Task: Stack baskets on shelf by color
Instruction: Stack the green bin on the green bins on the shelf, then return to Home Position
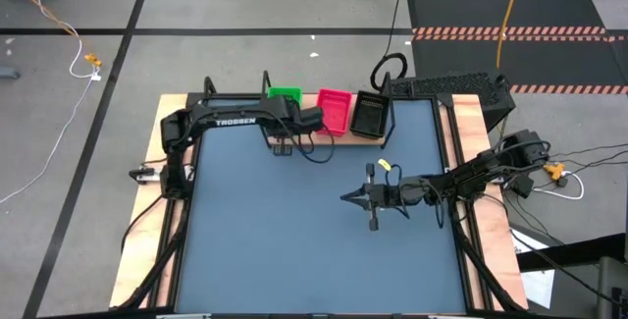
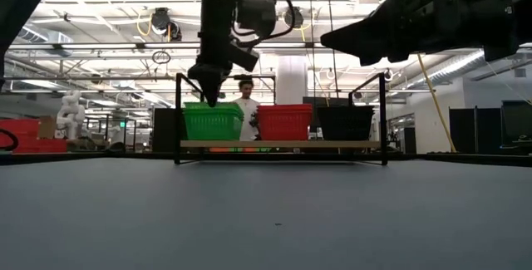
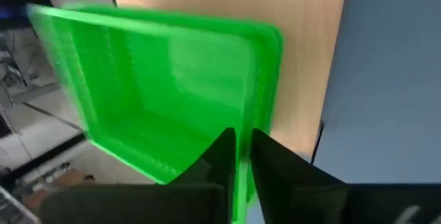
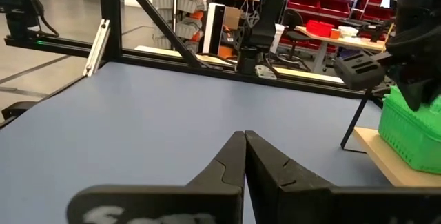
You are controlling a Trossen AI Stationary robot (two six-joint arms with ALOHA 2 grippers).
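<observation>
The shelf [image 1: 339, 139] stands at the table's far edge, its tan board [image 2: 283, 144] carrying green baskets [image 1: 285, 95] [image 2: 213, 122] on the left, pinkish red baskets [image 1: 335, 110] [image 2: 285, 121] in the middle and black baskets [image 1: 369, 115] [image 2: 345, 122] on the right. How many are stacked in each pile I cannot tell. My left gripper [image 2: 208, 95] [image 3: 242, 136] reaches down onto the green basket [image 3: 158, 93]. My right gripper [image 1: 345, 198] [image 4: 244, 136] hovers shut above the middle of the table, touching nothing. My left gripper is opening around the green basket's near-side wall [image 3: 242, 176] just below its rim, one finger inside the basket and one outside. The fingers come from above, pointing down. In the low view the basket sits level with its bottom on the shelf board.
The blue-grey tabletop [image 1: 294, 240] spreads out in front of the shelf. Black frame posts [image 2: 178, 116] [image 2: 383, 116] stand at the shelf's ends. A black keyboard-like object [image 1: 446, 85] lies beyond the far right corner. A person [image 2: 247, 95] stands in the room behind the shelf.
</observation>
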